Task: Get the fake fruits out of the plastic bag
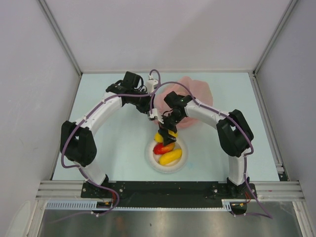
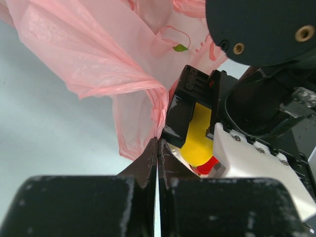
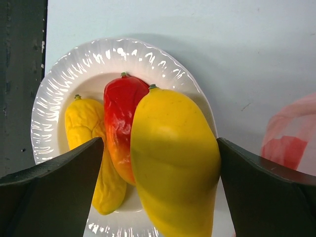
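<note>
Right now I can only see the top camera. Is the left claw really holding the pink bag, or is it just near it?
Observer: The left wrist view shows the left gripper shut, pinching a fold of the plastic bag.
Operator: How many fruits are in the bowl? The arm's in my way.
Observer: In the right wrist view, a red mango and a wrinkly yellow piece lie in the white bowl.
Operator: And the big one?
Observer: The big yellow mango sits between the spread fingers of the right gripper. I can't tell if they're squeezing it.
</note>
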Controlling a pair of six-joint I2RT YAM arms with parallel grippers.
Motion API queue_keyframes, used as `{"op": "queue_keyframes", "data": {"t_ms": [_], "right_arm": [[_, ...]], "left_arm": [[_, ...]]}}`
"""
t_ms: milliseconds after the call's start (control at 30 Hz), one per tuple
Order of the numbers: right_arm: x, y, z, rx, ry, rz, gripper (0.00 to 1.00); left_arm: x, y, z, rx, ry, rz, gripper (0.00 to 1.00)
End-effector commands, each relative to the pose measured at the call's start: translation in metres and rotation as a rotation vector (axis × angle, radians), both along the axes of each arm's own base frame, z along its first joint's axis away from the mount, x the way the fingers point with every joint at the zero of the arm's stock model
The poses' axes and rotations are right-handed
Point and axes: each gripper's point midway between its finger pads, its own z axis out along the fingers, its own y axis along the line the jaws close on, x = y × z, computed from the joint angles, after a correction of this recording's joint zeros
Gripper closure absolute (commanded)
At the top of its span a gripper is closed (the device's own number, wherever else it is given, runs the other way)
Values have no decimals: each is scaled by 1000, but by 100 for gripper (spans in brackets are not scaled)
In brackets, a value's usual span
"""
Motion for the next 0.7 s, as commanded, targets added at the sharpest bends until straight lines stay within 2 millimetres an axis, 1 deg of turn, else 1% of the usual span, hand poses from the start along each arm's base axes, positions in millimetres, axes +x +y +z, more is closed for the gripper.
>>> {"op": "queue_keyframes", "data": {"t_ms": [0, 33, 133, 267, 367, 400, 433, 467, 500, 533, 567, 600, 667], "right_arm": [[4, 9, 30, 69, 1, 10, 0], [1, 8, 31, 75, 17, 14, 0], [-10, 7, 23, 49, 62, 26, 0], [-10, 7, 17, 37, 85, 9, 0], [-6, 10, 10, 24, 93, -27, 0], [0, 16, 8, 34, 75, -42, 1], [5, 17, 5, 22, 58, -65, 0], [8, 20, 5, 18, 71, -97, 0], [14, 27, 6, 37, 48, -108, 0], [14, 30, 4, 32, 41, -113, 1], [17, 34, 7, 37, 33, -122, 0], [21, 37, 5, 34, 19, -130, 0], [21, 42, 1, 23, 18, -135, 0]], "left_arm": [[-1, -3, 14, -26, -46, -13, 100], [-1, -4, 13, -28, -45, -16, 100], [0, -4, 12, -29, -39, -13, 100], [0, -4, 13, -27, -40, -13, 99], [0, -5, 11, -29, -34, -15, 100], [0, -5, 12, -31, -35, -16, 100], [0, -6, 11, -31, -34, -16, 99], [0, -6, 11, -32, -35, -16, 100], [2, -6, 13, -34, -40, -15, 100], [2, -6, 12, -33, -38, -15, 100], [2, -6, 12, -31, -38, -15, 100], [2, -6, 13, -32, -41, -15, 100], [3, -6, 13, -33, -44, -16, 100]]}}
